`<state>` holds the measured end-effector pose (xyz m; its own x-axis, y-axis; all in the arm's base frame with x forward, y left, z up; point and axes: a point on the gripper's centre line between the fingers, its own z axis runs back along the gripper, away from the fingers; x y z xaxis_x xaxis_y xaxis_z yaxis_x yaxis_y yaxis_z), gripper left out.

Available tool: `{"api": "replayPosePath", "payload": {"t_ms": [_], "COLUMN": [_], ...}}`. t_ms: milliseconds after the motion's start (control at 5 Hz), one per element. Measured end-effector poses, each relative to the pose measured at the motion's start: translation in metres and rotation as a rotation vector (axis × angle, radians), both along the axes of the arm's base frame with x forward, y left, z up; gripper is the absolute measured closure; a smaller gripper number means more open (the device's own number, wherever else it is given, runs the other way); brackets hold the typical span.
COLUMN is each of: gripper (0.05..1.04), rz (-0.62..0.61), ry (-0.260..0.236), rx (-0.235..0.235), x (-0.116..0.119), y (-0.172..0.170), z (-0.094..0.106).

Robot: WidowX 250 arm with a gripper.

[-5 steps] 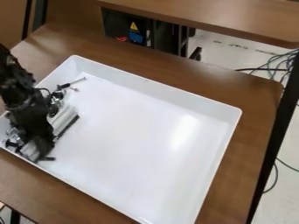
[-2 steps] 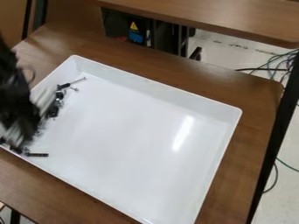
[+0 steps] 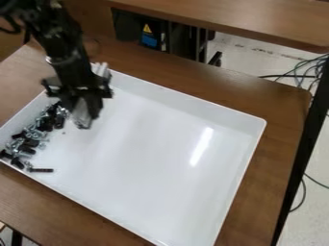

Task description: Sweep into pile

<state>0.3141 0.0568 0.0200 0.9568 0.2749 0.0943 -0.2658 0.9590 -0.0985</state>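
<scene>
The black gripper (image 3: 87,108) hangs over the upper left corner area of the white tray (image 3: 160,129). Something pale grey and flat, perhaps a sweeping tool (image 3: 82,115), shows at its lower end; how it is held is hard to make out. Just left of and below the gripper, a band of black and silver screws and small hardware (image 3: 27,139) lies along the tray's left side. One dark screw (image 3: 42,170) rests at the lower end of that band, pointing right.
The tray's raised walls surround the work area, with its right corner (image 3: 262,122) near the edge of the brown table (image 3: 276,144). Another wooden surface (image 3: 244,21) stands behind. Loose cables (image 3: 308,72) lie on the floor at the right.
The arm has lifted from the tray's left side and moved up and right, with the pale piece. The hardware along the left side is uncovered, and the long screw near the upper corner is out of sight.
</scene>
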Motion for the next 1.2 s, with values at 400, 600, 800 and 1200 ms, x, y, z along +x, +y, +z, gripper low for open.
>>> {"api": "replayPosePath", "payload": {"t_ms": [400, 600, 800, 1200], "gripper": [0.724, 0.674, 0.355, 0.071], "rz": [0.039, 0.033, -0.007, 0.013], "ry": [0.043, 0.028, 0.070, 0.093], "rx": [-0.042, -0.016, -0.037, 0.033], "x": [0.016, 0.019, 0.011, 0.004], "y": [-0.047, -0.046, -0.050, -0.046], "z": [-0.052, -0.056, -0.056, -0.014]}}
